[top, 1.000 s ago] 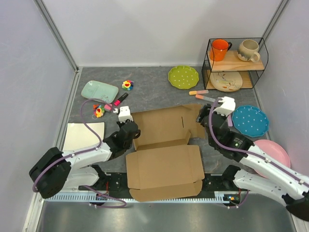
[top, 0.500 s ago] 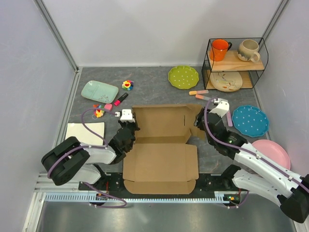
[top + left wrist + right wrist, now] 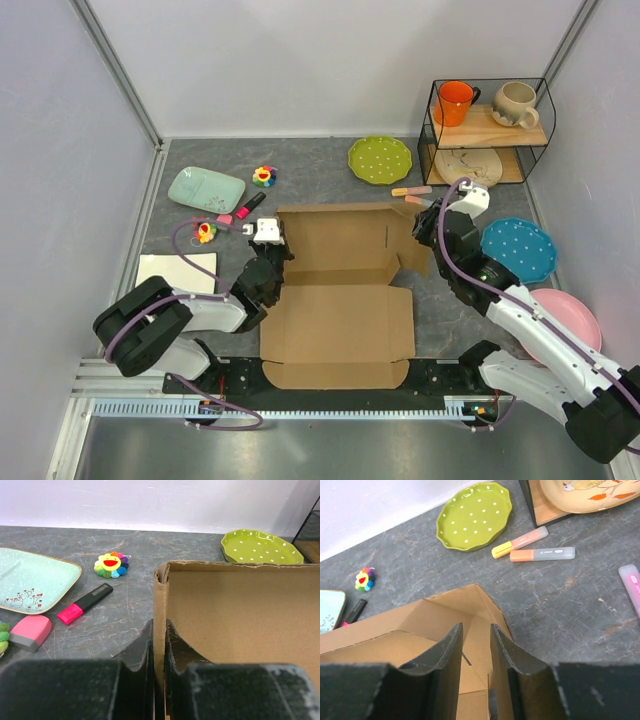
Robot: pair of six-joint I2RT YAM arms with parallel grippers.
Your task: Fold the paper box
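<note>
The brown paper box (image 3: 335, 330) lies in the middle of the table, with its near panel flat and its far panel (image 3: 345, 240) standing up. My left gripper (image 3: 274, 243) is shut on the upright left side flap, and the left wrist view shows the cardboard edge (image 3: 160, 595) pinched between the fingers (image 3: 159, 626). At the box's right far corner my right gripper (image 3: 430, 232) hangs over the side flap (image 3: 485, 605). Its jaws (image 3: 476, 627) stand a little apart, with cardboard showing in the gap.
A white board (image 3: 176, 280) lies left of the box. A mint tray (image 3: 206, 188), a flower toy (image 3: 264, 176) and markers (image 3: 248, 206) sit at the back left. At the right are a green plate (image 3: 380, 159), highlighters (image 3: 418, 195), a wire shelf (image 3: 487, 130), a blue plate (image 3: 518, 250) and a pink plate (image 3: 572, 320).
The box has squared up and slid away from the arms, and its far panel still stands upright. Both grippers moved forward with it. The right jaws have narrowed.
</note>
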